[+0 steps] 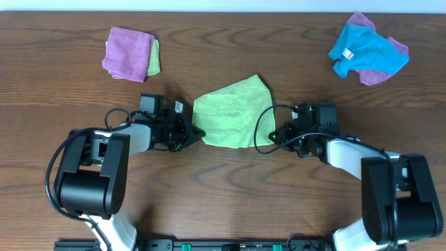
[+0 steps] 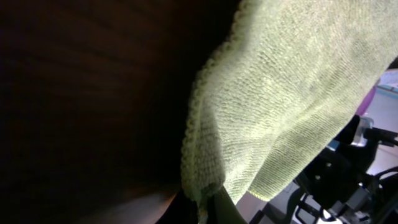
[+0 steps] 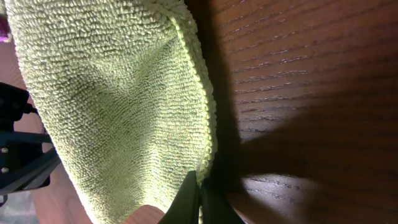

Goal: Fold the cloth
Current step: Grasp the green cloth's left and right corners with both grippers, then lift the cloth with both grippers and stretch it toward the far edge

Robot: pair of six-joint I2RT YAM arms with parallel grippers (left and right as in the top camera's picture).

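A light green cloth [image 1: 233, 111] lies in the middle of the wooden table, partly raised between my two grippers. My left gripper [image 1: 194, 134] is shut on the cloth's near left corner. In the left wrist view the cloth [image 2: 280, 93] hangs up from the jaws [image 2: 208, 202]. My right gripper [image 1: 275, 134] is shut on the cloth's near right corner. In the right wrist view the cloth's hemmed edge [image 3: 112, 93] runs down into the closed fingers [image 3: 200, 193].
A folded purple cloth on a yellow-green one [image 1: 129, 52] lies at the back left. A crumpled blue cloth on a purple one [image 1: 366, 52] lies at the back right. The dark wooden table [image 1: 230, 188] extends toward the front edge.
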